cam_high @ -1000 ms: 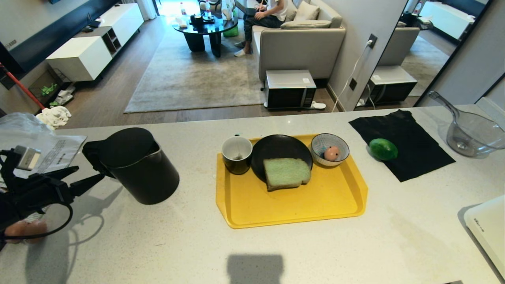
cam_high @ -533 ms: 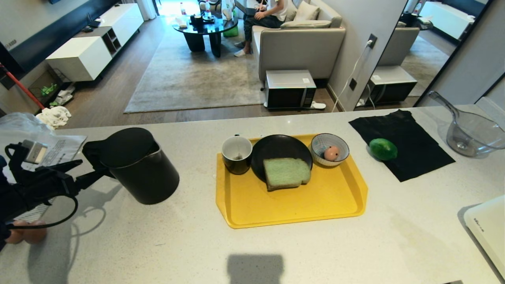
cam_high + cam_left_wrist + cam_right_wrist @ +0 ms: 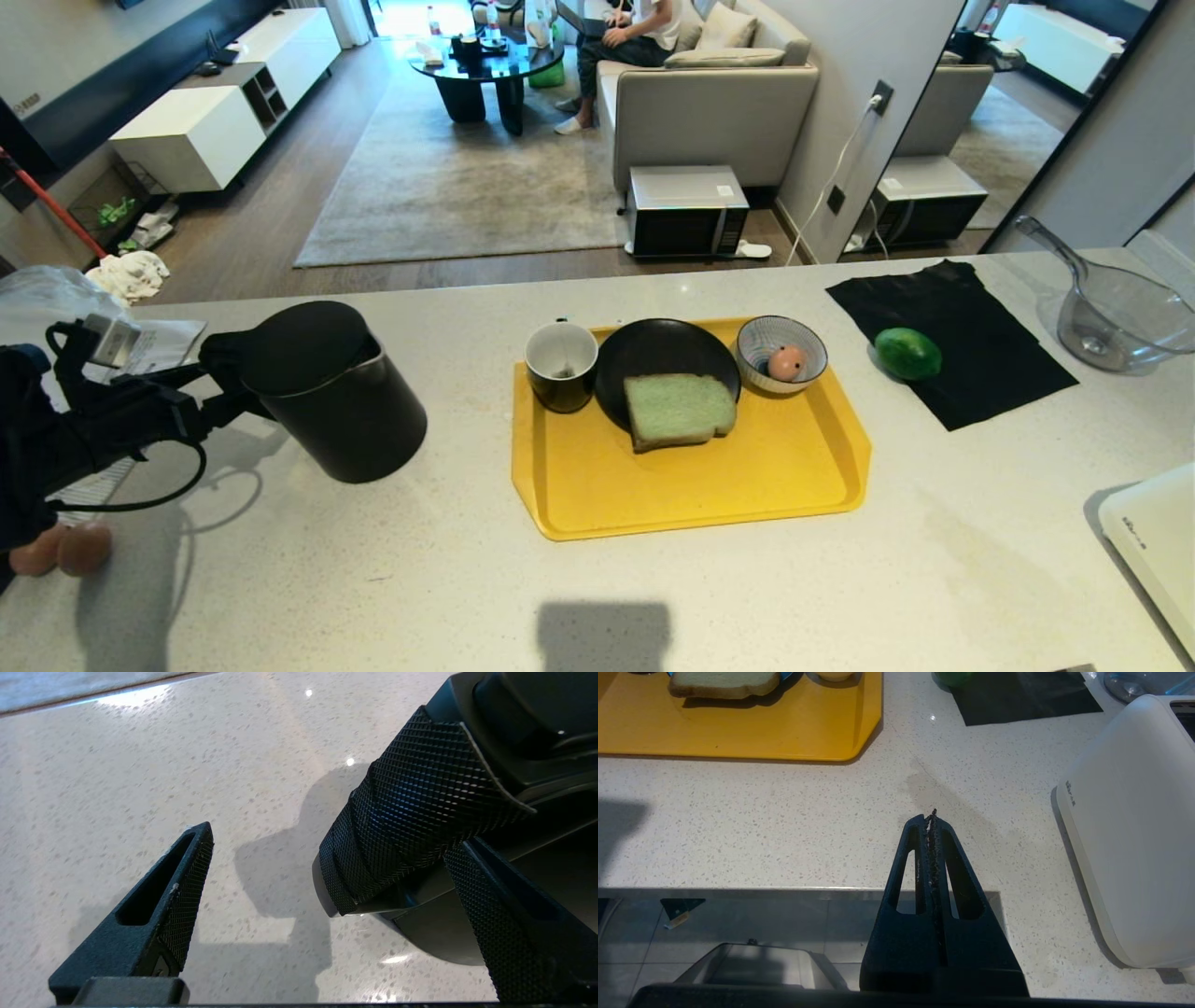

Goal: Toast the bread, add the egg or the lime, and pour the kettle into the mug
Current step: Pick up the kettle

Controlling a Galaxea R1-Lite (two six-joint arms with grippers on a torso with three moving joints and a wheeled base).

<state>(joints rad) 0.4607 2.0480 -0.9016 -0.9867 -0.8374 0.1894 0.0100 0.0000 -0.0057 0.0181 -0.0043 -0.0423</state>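
Bread lies on the plate in our tray, mug at its 9 o'clock and egg bowled at 2, so toasting and adding look done. Only pouring remains, we judge: our left gripper holds its fingers wide about the handle of the kettle, gripping nothing, at the bench's 9 o'clock. Lime sits unused at 3, and our right gripper rests closed and empty near the toaster.

Bright daylight, sharp focus. Soft shadows fall toward the near edge of the desk. Small glare specks in the left wrist view. Wide-angle bending at the head view's edges.
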